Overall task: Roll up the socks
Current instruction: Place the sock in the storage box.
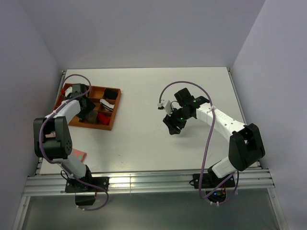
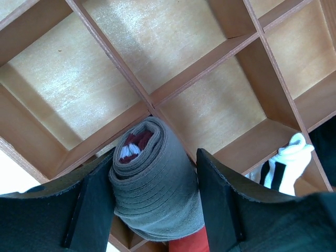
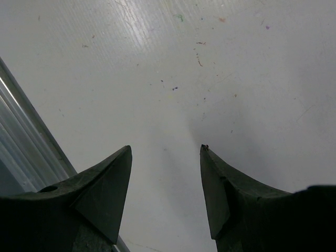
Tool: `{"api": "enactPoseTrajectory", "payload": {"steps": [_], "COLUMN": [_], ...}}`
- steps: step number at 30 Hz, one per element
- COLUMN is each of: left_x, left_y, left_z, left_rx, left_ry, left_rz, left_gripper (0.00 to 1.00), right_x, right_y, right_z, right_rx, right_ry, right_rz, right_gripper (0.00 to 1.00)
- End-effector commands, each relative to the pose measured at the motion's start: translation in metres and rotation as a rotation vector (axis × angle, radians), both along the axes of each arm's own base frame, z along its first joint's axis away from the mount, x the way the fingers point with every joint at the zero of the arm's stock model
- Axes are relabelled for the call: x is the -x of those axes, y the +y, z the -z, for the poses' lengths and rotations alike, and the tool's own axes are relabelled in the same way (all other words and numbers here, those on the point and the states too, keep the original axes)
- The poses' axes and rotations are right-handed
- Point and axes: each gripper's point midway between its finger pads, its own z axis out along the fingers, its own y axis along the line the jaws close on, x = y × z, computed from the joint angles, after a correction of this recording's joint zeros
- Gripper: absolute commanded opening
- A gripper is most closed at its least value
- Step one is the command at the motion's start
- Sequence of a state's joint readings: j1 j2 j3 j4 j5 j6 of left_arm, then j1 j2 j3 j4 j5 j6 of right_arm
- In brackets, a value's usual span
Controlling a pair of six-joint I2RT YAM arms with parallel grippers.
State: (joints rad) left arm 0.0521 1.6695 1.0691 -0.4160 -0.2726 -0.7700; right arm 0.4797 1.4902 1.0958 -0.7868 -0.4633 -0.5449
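The socks lie together in the wooden tray (image 2: 189, 79). The grey sock (image 2: 157, 173) is wound into a tight roll, with its maroon-and-white cuff showing at the roll's core. A bit of the red sock (image 2: 191, 242) shows under the roll's near end. My left gripper (image 2: 155, 184) is open and straddles the roll, with a finger close against each side. From above, the left gripper (image 1: 88, 113) hangs over the tray's middle compartments and hides only part of the roll. My right gripper (image 1: 173, 125) is open over bare table right of centre, with nothing between its fingers (image 3: 218, 178).
The tray (image 1: 113, 108) sits at the table's back left, split by wooden dividers. A white-and-black sock (image 2: 283, 165) fills a neighbouring compartment, and a dark bundle (image 1: 111, 92) another. A pink flat item (image 1: 79, 155) lies near the front left edge. A metal rail (image 3: 26, 136) borders the table.
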Motion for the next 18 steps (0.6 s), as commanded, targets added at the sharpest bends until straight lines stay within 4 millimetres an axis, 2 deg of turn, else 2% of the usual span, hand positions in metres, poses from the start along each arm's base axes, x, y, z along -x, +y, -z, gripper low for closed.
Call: {"api": "enactPoseTrajectory", "payload": {"steps": [1,18], "left_x": [0.005,0.023], "left_y": [0.002,0.004], "left_z": [-0.013,-0.028], "left_rx": [-0.011,-0.011], "left_ry": [-0.020,-0.012], "left_rz": [0.014,-0.012], "left_gripper": [0.63,0.61], "right_x": [-0.007,-0.004], "right_y": [0.005,0.003], "right_z": [-0.013,-0.013], "right_rx": [-0.025,-0.023], "right_ry": [-0.025,-0.031], "right_rz": [-0.019,-0.025], "right_gripper": [0.62,0.62]}}
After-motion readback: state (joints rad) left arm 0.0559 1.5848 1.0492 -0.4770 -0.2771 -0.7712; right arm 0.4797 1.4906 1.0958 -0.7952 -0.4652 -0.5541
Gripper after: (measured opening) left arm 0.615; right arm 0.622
